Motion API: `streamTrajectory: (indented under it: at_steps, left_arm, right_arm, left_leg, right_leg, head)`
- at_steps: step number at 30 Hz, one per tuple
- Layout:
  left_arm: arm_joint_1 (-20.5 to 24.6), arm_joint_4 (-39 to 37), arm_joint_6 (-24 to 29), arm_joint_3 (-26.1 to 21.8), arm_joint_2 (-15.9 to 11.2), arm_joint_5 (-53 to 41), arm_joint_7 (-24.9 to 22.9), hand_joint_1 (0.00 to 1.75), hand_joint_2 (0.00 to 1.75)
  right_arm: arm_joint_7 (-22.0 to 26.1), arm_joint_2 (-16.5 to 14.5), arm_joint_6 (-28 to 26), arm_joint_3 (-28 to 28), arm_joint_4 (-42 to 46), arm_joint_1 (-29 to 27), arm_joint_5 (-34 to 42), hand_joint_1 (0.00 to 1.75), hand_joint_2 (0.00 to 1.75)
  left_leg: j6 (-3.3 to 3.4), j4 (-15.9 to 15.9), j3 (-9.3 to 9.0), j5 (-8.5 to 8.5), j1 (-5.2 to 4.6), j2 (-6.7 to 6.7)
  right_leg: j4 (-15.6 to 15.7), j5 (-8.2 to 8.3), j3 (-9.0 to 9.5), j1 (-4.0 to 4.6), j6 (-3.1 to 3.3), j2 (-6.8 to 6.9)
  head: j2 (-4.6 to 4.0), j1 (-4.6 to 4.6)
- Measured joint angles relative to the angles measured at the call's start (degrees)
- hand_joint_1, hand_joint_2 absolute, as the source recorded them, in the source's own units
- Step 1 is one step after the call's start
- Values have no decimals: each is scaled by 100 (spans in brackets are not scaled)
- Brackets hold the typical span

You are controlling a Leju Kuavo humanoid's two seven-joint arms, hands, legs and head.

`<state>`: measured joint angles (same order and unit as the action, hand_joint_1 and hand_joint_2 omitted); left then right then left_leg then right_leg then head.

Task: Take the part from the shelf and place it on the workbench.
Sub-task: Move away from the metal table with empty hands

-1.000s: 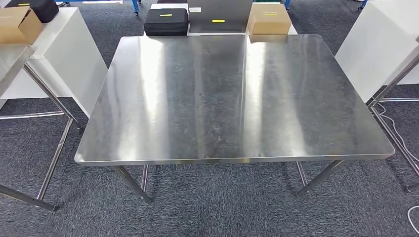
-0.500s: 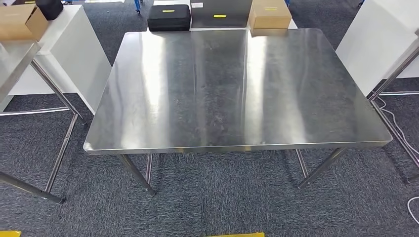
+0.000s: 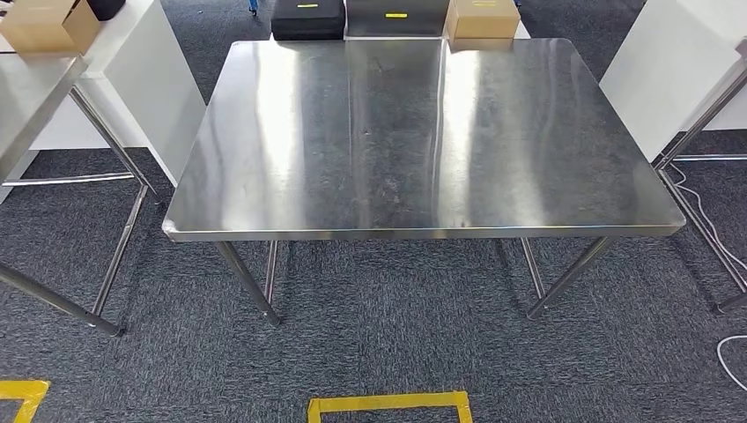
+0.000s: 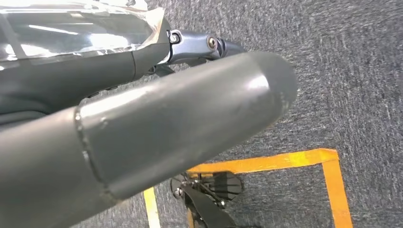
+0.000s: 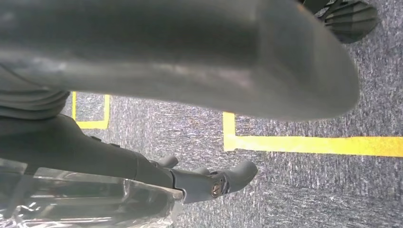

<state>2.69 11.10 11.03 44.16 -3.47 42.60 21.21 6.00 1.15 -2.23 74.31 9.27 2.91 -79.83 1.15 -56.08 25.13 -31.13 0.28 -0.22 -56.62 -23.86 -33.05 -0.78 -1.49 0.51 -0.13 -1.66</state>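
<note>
Straight ahead in the head view: a bare steel tabletop (image 3: 423, 132) on slanted metal legs, standing on dark grey carpet (image 3: 396, 344). Just past its far edge, side by side: a black case (image 3: 306, 18), a grey panel (image 3: 396, 16) and a cardboard box (image 3: 482, 18). Off to the left, a white cabinet (image 3: 141, 79) with a second cardboard box (image 3: 48, 25) on top, and nearer, part of another steel table (image 3: 31, 97). Off to the right, another white cabinet (image 3: 669, 70) and a thin white cable (image 3: 705, 220) on the carpet. Near the bottom edge, yellow tape (image 3: 392, 404) marking a rectangle on the floor.

Next, the left wrist view: left hand (image 4: 142, 118) over the carpet, thick grey thumb stretched out, darker fingers (image 4: 71, 80) lying straight and apart from it, with nothing seen between them. Just beside the fingers, clear crinkled film (image 4: 81, 28); cannot tell what it wraps. Orange-yellow tape lines on the carpet beyond.

Last, the right wrist view: right hand (image 5: 166, 71) likewise spread, thumb and straight fingers (image 5: 95, 159) apart with carpet showing between them, nothing held. Same clear crinkled film beside the fingers. Yellow tape lines on the floor.

As for the part: cannot tell where it is.
</note>
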Motion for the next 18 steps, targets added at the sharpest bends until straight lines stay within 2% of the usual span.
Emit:
streamTrajectory:
  at_steps: [2,3,4,5,6,7,8,9,10,11,12,13,14,15,16,17,18]
  left_arm:
    - [3,0,2,0,0,1,5,0,0]
    - [8,1,3,0,2,1,7,0,0]
    - [14,1,4,-1,4,2,8,0,0]
    - [18,2,5,-1,5,3,10,0,0]
    - [21,2,7,-1,7,4,12,0,0]
    - [20,2,8,-1,7,5,14,0,0]
    - [19,2,10,-1,7,6,18,0,0]
    - [19,2,11,-1,7,8,21,0,0]
    - [19,2,11,-1,8,8,25,0,0]
    - [20,3,12,-1,10,9,27,0,0]
    - [22,4,13,-1,12,9,29,0,0]
    - [23,5,14,-1,13,9,33,0,0]
    - [24,7,16,-1,14,10,39,0,0]
    - [24,8,19,-1,13,12,44,0,0]
    - [21,9,20,-1,12,18,48,0,0]
    - [16,8,21,-1,10,27,49,0,0]
    - [9,7,21,0,9,35,49,0,0]
  right_arm:
    - [-2,3,2,0,0,0,-3,0,0]
    - [-3,4,4,0,0,-2,-3,0,0]
    - [-6,5,6,0,0,-7,-4,0,0]
    - [-9,5,8,0,0,-9,-5,0,0]
    - [-11,6,9,0,0,-9,-5,0,0]
    - [-12,8,9,0,0,-10,-6,0,0]
    - [-12,12,9,0,0,-8,-6,0,0]
    - [-12,16,9,0,0,-8,-6,0,0]
    - [-12,19,9,0,0,-7,-6,0,0]
    - [-12,23,9,-1,0,-5,-6,0,0]
    - [-12,26,9,-2,0,2,-6,0,0]
    - [-12,31,9,-3,0,12,-6,0,0]
    - [-12,35,9,-4,0,21,-6,0,0]
    - [-12,37,9,-4,0,26,-5,0,0]
    - [-12,40,9,-4,0,26,-5,0,0]
    - [-12,35,9,-4,-1,20,-4,0,0]
    - [-12,32,9,-4,-2,14,-4,0,0]
  left_leg:
    - [96,37,93,90,-12,16]
    - [159,54,154,155,-9,29]
    - [219,75,229,230,-2,45]
    - [261,82,303,297,1,60]
    - [285,79,389,364,-6,67]
    - [291,75,473,432,-12,77]
    - [286,71,559,500,-16,86]
    - [276,65,645,567,-18,93]
    - [262,57,729,629,-18,97]
    - [244,47,798,689,-17,98]
    - [216,30,860,745,-24,97]
    - [186,12,915,801,-33,97]
    - [155,4,951,866,-45,97]
    - [128,1,983,924,-56,97]
    - [105,4,1005,979,-59,96]
    - [78,4,1030,1002,-50,87]
    - [49,-46,1069,923,-39,74]
  right_leg:
    - [13,69,-39,7,-79,5]
    - [-49,5,-96,10,-84,-1]
    - [-215,-164,-183,15,-63,-9]
    - [-503,-419,-290,9,-21,-17]
    - [-883,-698,-417,7,13,-26]
    - [-1280,-914,-508,3,17,-29]
    - [-1581,-1012,-538,3,-16,-31]
    - [-1710,-989,-477,2,-71,-31]
    - [-1619,-875,-309,2,-134,-31]
    - [-1322,-737,-44,-2,-181,-31]
    - [-866,-654,304,-7,-198,-31]
    - [-363,-644,639,3,-184,-35]
    - [17,-665,865,13,-153,-43]
    - [261,-701,985,28,-122,-51]
    - [344,-704,981,40,-95,-57]
    - [322,-667,921,11,-56,-55]
    - [316,-627,873,-11,2,-46]
  head:
    - [0,2]
    - [0,5]
    - [0,12]
    - [0,20]
    - [0,26]
    - [0,31]
    - [0,32]
    - [0,32]
    - [0,33]
    - [0,32]
    - [0,33]
    - [0,34]
    - [0,31]
    - [0,32]
    - [0,28]
    - [0,25]
    - [0,21]
